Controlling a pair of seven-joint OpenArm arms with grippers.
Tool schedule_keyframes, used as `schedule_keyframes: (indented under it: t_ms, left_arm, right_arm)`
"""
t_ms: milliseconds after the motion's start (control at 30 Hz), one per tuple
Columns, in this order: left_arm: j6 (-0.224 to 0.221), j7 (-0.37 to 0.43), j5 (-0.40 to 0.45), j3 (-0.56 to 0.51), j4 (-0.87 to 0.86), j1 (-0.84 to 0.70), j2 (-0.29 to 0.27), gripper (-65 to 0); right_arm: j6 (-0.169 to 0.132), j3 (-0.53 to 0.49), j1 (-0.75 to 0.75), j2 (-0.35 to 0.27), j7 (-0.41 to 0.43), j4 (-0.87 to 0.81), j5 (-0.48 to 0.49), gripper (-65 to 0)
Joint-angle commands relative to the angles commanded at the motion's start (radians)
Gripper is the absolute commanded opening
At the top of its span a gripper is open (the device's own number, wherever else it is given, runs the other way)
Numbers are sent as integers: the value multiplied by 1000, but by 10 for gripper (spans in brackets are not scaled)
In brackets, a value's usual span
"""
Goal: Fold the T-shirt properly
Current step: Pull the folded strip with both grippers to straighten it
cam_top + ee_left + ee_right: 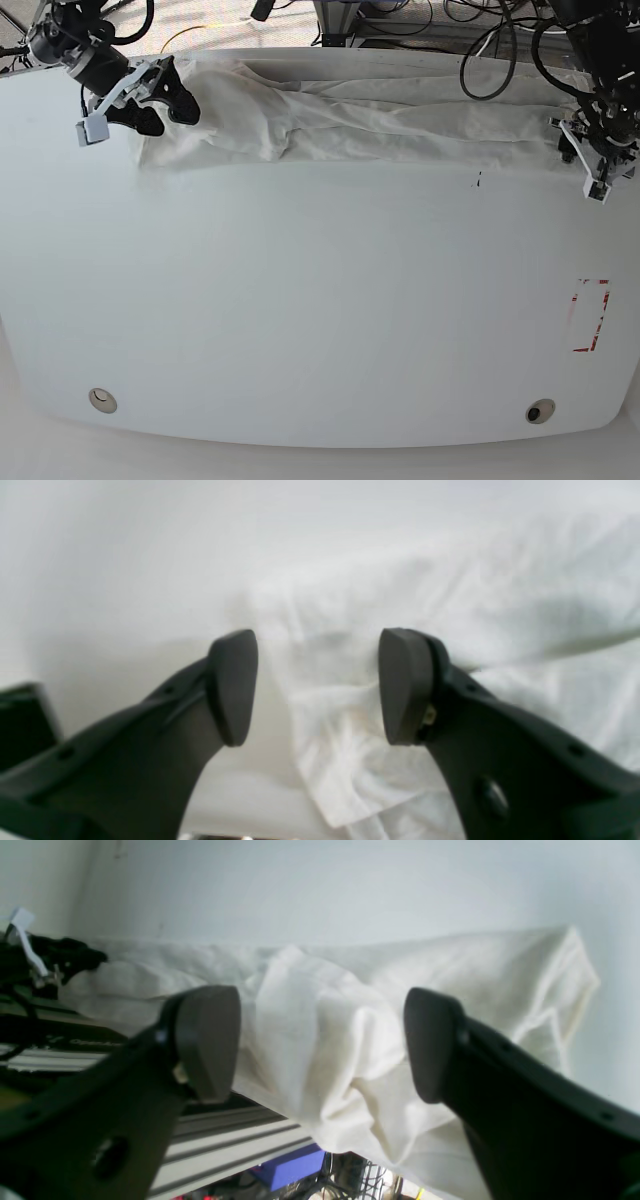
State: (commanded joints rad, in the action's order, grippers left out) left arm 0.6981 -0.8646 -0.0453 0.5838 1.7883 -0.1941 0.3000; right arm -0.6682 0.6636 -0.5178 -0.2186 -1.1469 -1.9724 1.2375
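Observation:
The white T-shirt (350,120) lies bunched in a long, wrinkled strip along the far edge of the table; no print shows on it. At the strip's left end my right gripper (165,108) stands open. In the right wrist view the T-shirt (350,1005) rises in folds just beyond the right gripper (320,1045), and part of it hangs over the table's edge. My left gripper (582,150) is at the strip's right end. In the left wrist view the left gripper (320,687) is open above a crumpled corner of the T-shirt (450,605), with nothing held.
The white table (300,300) has a red-marked rectangle (590,315) near its right edge and two round fittings (100,400) (540,411) near the front. Cables (500,40) lie behind the far edge. An aluminium rail (225,1140) and a blue box (292,1167) show below the table.

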Motion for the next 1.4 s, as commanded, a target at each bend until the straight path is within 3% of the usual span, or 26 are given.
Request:
schedule_keyframes:
  t_ms: [100,233,367,467,633,800,867,933,1000,1200,1333,1400]
  left_arm:
    - [0,0,-2,-5,78,-2,-3,-299]
    - [0,-52,-2,-5,114,0,-32,-299]
    - [0,-133,-2,0,130,-3,-37,-299]
    - [0,-157,0,-3,126,-11,-38,-299]
    - [0,-114,8,-3,52,-46,-68,-299]
    - [0,-31,8,-2,-133,-41,-66,-299]
    - [0,-3,8,-5,-160,-38,-64,-299]
    - [0,5,8,-5,-181,-37,-64,-299]
    - [0,11,8,-9,-206,-29,-64,-299]
    - [0,8,6,-41,-273,61,-68,-299]
    - [0,0,2,-38,-272,109,-71,-299]
    - [0,-51,0,-35,-270,146,-71,-299]
  right_arm:
    - [6,-52,9,0,0,5,-2,-239]
    - [8,-124,11,0,5,5,-25,-379]
    - [8,-190,29,8,6,6,-155,-501]
    - [5,-212,32,46,6,6,-281,-549]
    - [-2,-215,46,87,6,6,-496,-555]
    - [-2,-213,97,84,9,49,-644,-556]
    - [-9,-207,114,77,17,100,-663,-558]
    - [-30,-207,120,32,68,167,-677,-561]
    - [-30,-210,138,0,126,247,-683,-560]
    - [-30,-210,216,-51,181,433,-683,-561]
    - [-30,-210,241,-60,216,453,-686,-560]
    - [-30,-210,258,-60,212,453,-683,-560]
